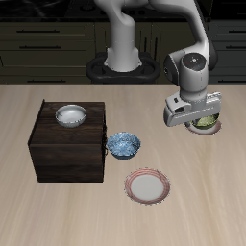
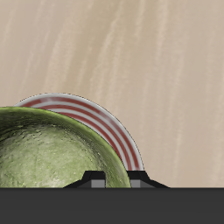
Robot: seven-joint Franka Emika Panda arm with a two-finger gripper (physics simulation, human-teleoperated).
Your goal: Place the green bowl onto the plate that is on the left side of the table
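The green bowl is mostly hidden under my gripper in the exterior view. It sits over the plate on the right side of the table, whose pinkish-red rim peeks out beneath it. In the wrist view the bowl's mottled yellow-green inside fills the lower left of the frame close up, with the red-striped plate rim right behind it. My gripper is shut on the bowl's rim. I cannot tell whether the bowl touches the plate.
A dark wooden cabinet stands on the table with a white-grey bowl on top. A blue speckled bowl sits beside it. The second plate lies near the front edge.
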